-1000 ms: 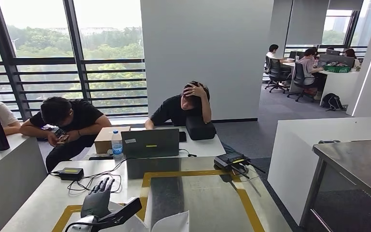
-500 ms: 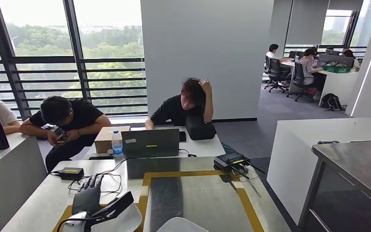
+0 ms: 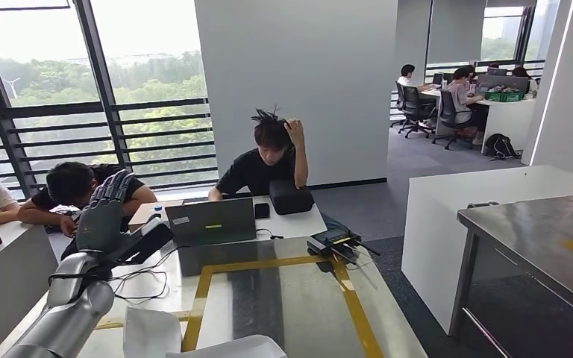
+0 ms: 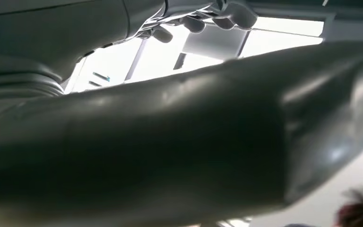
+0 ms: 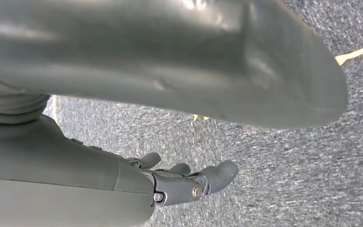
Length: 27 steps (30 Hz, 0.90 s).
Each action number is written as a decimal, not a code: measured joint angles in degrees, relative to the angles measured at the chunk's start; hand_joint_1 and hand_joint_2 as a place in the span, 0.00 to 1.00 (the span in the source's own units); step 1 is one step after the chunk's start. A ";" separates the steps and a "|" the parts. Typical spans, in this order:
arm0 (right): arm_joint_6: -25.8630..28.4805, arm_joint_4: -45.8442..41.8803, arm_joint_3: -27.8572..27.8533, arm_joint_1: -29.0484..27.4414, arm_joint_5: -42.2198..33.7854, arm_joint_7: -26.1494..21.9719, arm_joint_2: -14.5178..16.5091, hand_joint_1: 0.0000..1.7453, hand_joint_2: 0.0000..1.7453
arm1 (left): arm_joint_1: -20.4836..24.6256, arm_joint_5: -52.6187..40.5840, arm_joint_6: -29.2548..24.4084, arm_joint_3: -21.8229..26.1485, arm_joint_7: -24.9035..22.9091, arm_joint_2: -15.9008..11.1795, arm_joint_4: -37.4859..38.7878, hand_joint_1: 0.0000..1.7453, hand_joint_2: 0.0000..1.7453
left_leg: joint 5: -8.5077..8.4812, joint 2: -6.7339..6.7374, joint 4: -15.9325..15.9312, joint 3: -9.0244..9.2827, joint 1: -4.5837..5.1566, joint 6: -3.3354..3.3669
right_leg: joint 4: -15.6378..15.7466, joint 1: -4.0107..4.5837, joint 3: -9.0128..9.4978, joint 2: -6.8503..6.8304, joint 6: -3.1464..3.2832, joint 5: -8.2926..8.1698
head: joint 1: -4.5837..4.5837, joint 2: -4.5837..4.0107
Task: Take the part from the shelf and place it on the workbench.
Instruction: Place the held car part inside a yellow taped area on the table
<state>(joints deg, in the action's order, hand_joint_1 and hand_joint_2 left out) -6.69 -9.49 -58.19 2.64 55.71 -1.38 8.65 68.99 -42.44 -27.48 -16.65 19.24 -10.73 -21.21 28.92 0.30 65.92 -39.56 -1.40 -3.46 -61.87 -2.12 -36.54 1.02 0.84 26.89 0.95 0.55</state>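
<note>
The fingers (image 3: pixel 112 190) of the left hand (image 3: pixel 104 216) stand straight and spread, pointing up, with nothing between them; the thumb juts out to the side over the workbench (image 3: pixel 298 298). The silver left arm (image 3: pixel 67 317) rises from the near corner of the bench, so the hand hangs well above the surface, to the left of the laptop (image 3: pixel 210 221) and in front of the person (image 3: pixel 265 160) bent over on that side.

The right hand (image 5: pixel 179 182) hangs low over grey carpet (image 5: pixel 288 165) in the right wrist view, its fingers loosely apart and holding nothing (a resting pose, it seems, while the other arm is raised).

The workbench carries a yellow taped frame (image 3: pixel 268 262), probably marking where the part belongs; the panel inside it lies bare apart from two white curved pieces at the near edge. Cables (image 3: pixel 145 280) trail beside the frame, and a small black device (image 3: pixel 333 240) sits at its far corner.

One of the white pieces may be the part; no shelf can be made out here. With both hands carrying nothing, the delivery looks either finished or not yet begun; which one cannot be judged. A steel table (image 3: pixel 545 246) stands off to the right, well apart.
</note>
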 joint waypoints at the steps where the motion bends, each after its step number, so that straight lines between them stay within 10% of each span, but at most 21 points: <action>1: 0.01 0.00 -0.04 -0.02 0.00 -0.32 0.04 0.00 0.00 | -1.61 4.85 0.50 1.26 3.56 -1.26 -2.63 0.00 0.00 | 2.34 -0.04 3.60 -1.07 0.10 -0.04 | 0.03 0.11 -0.42 0.12 0.23 -0.37 | -0.01 0.00; 4: 0.10 0.00 -0.40 -0.15 -0.06 -1.23 0.09 0.00 0.00 | -14.04 20.54 -1.36 4.95 9.32 -5.42 -18.93 0.00 0.00 | 5.34 -0.15 8.72 -0.93 0.54 0.50 | 0.10 0.51 -1.61 0.75 0.59 -1.49 | -0.06 0.00; 8: 0.16 -0.01 -1.02 -0.55 -0.11 -2.61 0.18 0.00 0.00 | -37.05 26.08 -10.66 8.25 14.22 -7.80 -47.16 0.00 0.00 | 2.35 0.14 -4.43 8.25 1.64 2.94 | 0.48 1.12 -2.52 1.19 0.27 -2.85 | -0.13 0.00; 12: 0.09 -0.02 -1.05 -0.60 0.68 -2.79 0.18 0.00 0.00 | -55.87 17.61 -12.51 10.44 20.12 -4.33 -69.29 0.00 0.00 | 0.32 0.35 -7.11 8.69 2.17 3.56 | 1.70 0.88 -2.19 0.96 -1.38 -4.01 | -0.10 0.00; 18: 0.18 -0.02 -1.04 -0.62 1.46 -3.53 -0.23 0.00 0.00 | -69.18 9.53 -12.56 11.54 20.97 2.07 -87.79 0.00 0.00 | -3.38 0.49 -7.53 5.01 1.81 5.11 | -12.36 1.15 -4.92 -0.66 -2.84 8.54 | 0.17 0.00; 20: 0.29 -0.02 -1.04 -0.49 1.62 -3.73 -0.61 0.00 0.00 | -71.54 9.54 -12.56 12.47 20.95 3.87 -89.96 0.00 0.00 | -4.55 0.47 -7.25 3.24 1.90 5.08 | -12.49 1.44 -2.19 -0.68 -2.67 7.23 | 0.22 0.00; 24: 0.06 -0.05 -0.94 -0.10 2.69 -4.03 -1.22 0.00 0.00 | -75.14 10.07 -12.56 16.15 20.58 7.49 -89.33 0.00 0.00 | -6.72 0.45 -6.72 0.91 1.95 4.45 | 1.88 2.32 8.84 -0.65 -1.20 5.52 | 0.28 0.02; 27: 0.21 -0.05 -0.89 0.00 2.96 -3.95 -1.35 0.00 0.00 | -76.04 7.70 -12.60 20.32 18.69 9.70 -85.28 0.00 0.00 | -8.48 0.38 -7.61 1.04 1.84 3.45 | 4.42 2.58 9.34 -0.71 0.09 4.93 | 0.40 0.03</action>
<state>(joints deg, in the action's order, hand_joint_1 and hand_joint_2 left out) -6.47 -9.54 -59.08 2.65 58.68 -5.32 7.30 -7.05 -34.74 -40.08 3.67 37.94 -1.03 -106.49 20.45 0.68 58.31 -38.52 0.44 -0.01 -57.44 0.46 -27.20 0.32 0.93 31.82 1.34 0.58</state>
